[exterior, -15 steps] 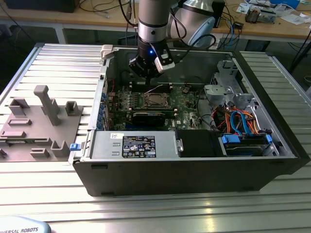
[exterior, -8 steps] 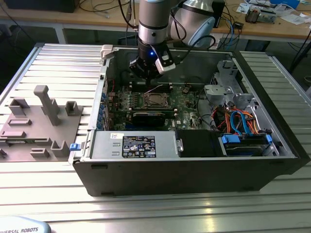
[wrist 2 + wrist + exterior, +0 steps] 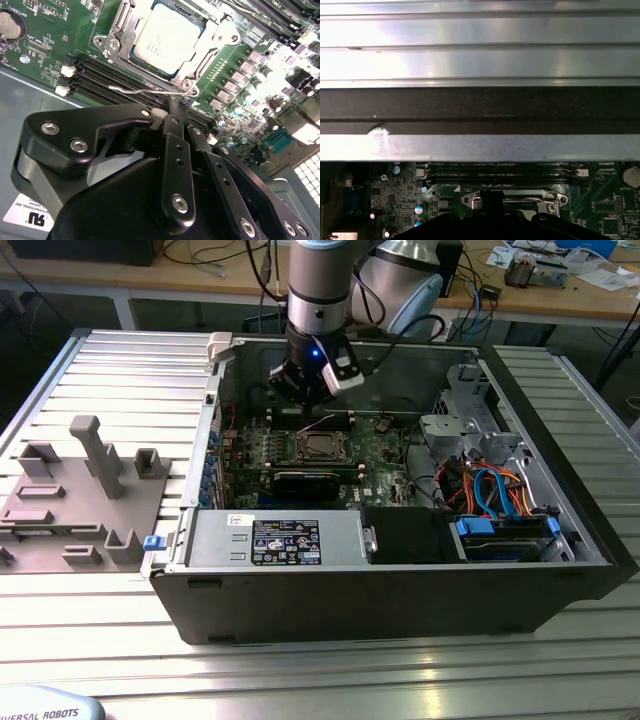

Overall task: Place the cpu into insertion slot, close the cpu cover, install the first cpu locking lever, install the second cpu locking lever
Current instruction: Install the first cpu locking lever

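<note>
The cpu [image 3: 165, 37], a square chip with a silver-grey top, lies flat in the insertion slot, which is hidden beneath it. The cpu cover [image 3: 219, 36] is down around the chip, its silver frame showing on all sides. A thin wire locking lever [image 3: 142, 90] stands raised from the socket's corner, slanting out over the memory slots. My gripper [image 3: 171, 107] is shut, its black fingertips together just off that lever; whether they touch it I cannot tell. In the exterior view the gripper [image 3: 305, 390] hangs inside the open case just behind the cpu [image 3: 322, 447]. The cpu cover [image 3: 515, 199] and gripper [image 3: 490, 200] also appear in the first wrist view.
Long black memory slots [image 3: 115, 75] lie between gripper and socket. A coin battery [image 3: 10, 25] sits on the green board. The case holds a power supply [image 3: 275, 540], a drive cage with blue cables [image 3: 500, 525] and high walls [image 3: 400, 600]. A grey fixture [image 3: 80, 490] stands outside.
</note>
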Controlling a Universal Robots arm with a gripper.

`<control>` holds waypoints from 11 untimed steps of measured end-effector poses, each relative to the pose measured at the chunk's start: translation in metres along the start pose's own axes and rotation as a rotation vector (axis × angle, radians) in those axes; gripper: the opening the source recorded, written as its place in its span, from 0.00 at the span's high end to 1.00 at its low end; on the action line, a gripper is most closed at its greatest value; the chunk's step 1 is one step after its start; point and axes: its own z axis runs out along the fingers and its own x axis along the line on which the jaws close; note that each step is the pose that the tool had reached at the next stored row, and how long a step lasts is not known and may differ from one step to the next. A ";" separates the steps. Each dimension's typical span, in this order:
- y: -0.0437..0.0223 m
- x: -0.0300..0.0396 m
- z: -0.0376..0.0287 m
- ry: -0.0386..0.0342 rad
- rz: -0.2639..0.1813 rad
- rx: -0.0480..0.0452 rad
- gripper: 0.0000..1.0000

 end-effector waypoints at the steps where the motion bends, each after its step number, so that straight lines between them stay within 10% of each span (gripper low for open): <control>1: 0.0000 -0.0004 0.0003 0.0000 0.000 0.0000 0.89; 11: 0.0013 -0.0046 0.0051 0.0010 -0.014 0.0003 0.89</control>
